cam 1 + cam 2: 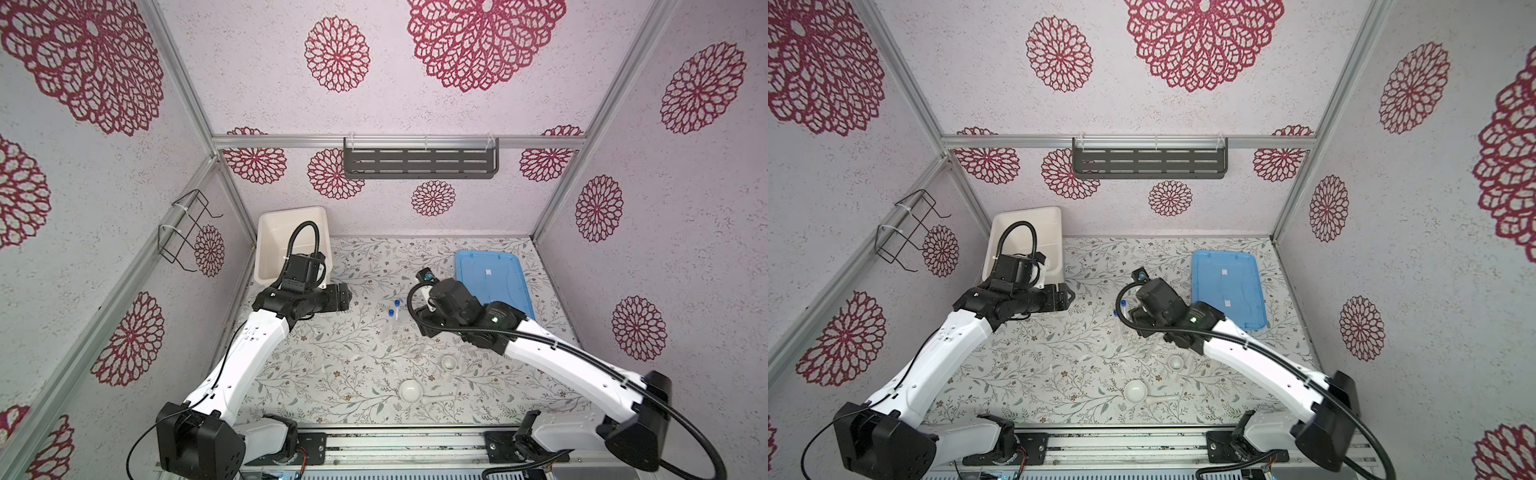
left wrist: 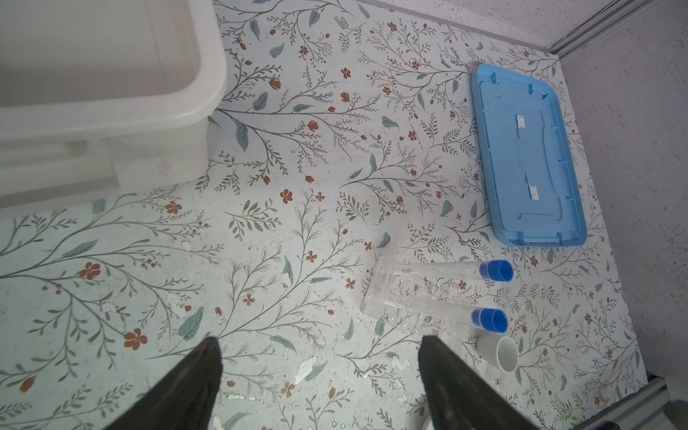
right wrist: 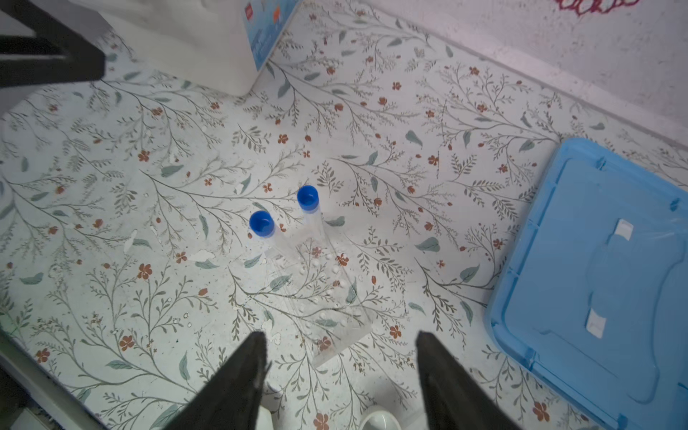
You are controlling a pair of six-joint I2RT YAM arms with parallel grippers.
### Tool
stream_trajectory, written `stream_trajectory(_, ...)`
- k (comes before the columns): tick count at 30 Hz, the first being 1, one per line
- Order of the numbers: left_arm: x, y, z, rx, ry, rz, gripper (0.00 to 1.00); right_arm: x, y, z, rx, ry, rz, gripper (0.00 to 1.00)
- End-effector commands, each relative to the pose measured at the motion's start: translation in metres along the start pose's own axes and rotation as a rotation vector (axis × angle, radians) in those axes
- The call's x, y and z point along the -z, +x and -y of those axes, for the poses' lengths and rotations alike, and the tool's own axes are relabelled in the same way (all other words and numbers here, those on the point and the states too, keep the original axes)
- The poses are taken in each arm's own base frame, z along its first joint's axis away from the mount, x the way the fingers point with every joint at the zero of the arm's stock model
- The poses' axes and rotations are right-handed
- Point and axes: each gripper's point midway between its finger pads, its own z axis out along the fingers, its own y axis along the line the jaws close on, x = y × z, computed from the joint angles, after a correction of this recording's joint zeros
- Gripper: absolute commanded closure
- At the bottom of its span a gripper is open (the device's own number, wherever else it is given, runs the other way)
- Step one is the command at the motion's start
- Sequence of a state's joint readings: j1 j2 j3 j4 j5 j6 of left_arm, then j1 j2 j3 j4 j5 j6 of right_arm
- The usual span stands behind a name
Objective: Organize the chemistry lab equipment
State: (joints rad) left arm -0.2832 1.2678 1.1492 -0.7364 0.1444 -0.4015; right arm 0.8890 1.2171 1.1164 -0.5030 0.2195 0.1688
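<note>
Nearest, at the front of the bench [image 1: 316, 374], whose cover is printed with leafy sprigs and small orange flowers, a larger white bowl [image 1: 409, 391] sits with a white stick [image 1: 441, 398] just beside it. A smaller bowl [image 1: 449, 362] stands a little farther in. Beyond, near the middle, a clear rack [image 3: 342, 342] holds two clear tubes [image 3: 307, 197] upright, blue caps on top. The right jaws are spread wide above the rack, gripping nothing, and the left jaws hang wide open over bare cover near a white tub [image 1: 286, 226]. The tub fills the far left corner, and a flat blue lid [image 1: 492, 282] lies far right. Metal-framed walls [image 1: 257, 83] with big red flower prints close the space. Only the top views take in the grey slotted shelf [image 1: 420, 162] on the back wall and the black wire holder [image 1: 187, 228] on the left one. Only the wrist views show chipped white patches [image 2: 306, 368] in the cover, and the right wrist view a blue label [image 3: 266, 33] on the tub. In a top view the right arm [image 1: 1266, 370] hides most of the tubes.
</note>
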Motion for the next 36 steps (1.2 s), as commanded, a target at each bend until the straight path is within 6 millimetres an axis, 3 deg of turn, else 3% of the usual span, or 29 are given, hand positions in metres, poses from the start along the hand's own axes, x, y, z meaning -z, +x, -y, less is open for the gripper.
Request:
stream_trajectory(1,0.007,-0.013,0.005,-0.003,0.009,0.049,0.13,0.001,0.004,-0.014,0.211,-0.116,0.116,0.01)
stream_trajectory(5,0.007,-0.013,0.005,-0.004,0.005,0.045,0.13,-0.009,0.035,-0.003,0.310,-0.130,0.062,0.01)
stream_trajectory(15,0.007,-0.007,0.000,0.002,-0.014,0.043,0.13,-0.051,0.103,-0.011,0.350,-0.283,-0.231,0.01)
stream_trajectory(18,0.007,-0.008,-0.002,-0.001,-0.021,0.046,0.13,-0.070,0.113,0.002,0.337,-0.200,-0.267,0.01)
stream_trajectory(36,0.013,-0.009,-0.012,-0.033,-0.073,0.070,0.12,-0.108,0.150,-0.008,0.327,-0.276,-0.377,0.01)
